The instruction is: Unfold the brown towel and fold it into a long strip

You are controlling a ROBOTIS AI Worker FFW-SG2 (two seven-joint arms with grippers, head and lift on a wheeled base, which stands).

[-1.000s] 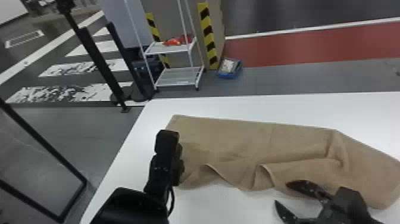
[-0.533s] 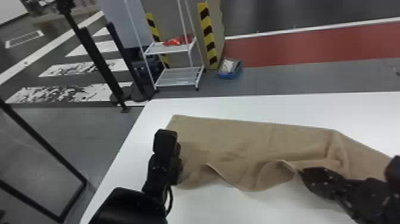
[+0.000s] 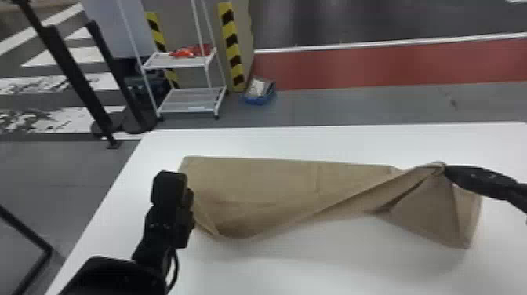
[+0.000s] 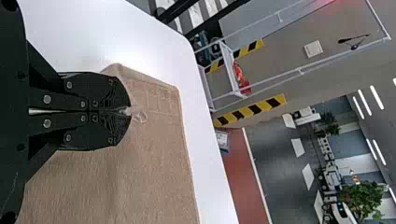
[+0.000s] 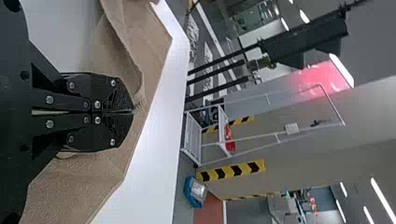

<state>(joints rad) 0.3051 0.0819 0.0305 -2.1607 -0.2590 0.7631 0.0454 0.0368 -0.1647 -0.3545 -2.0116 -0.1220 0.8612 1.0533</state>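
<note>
Right gripper [image 5: 132, 112], closed on the towel [image 3: 251, 180], has just carried its near edge [image 3: 434, 168] toward the far right.

On the table [image 3: 306, 266], the strip fold seems begun, yet twisted; at left, the left gripper [image 4: 129, 111] pinches a little cloth.

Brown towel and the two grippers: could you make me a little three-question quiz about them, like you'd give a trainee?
1. True or false: the right gripper is gripping the brown towel.
2. Multiple choice: the left gripper's fingers are (A) wide apart, (B) closed together, (C) crossed over.
3. Fill in the blank: the towel is on a ____ table.

Key: 1 true; 2 B; 3 white.
</note>
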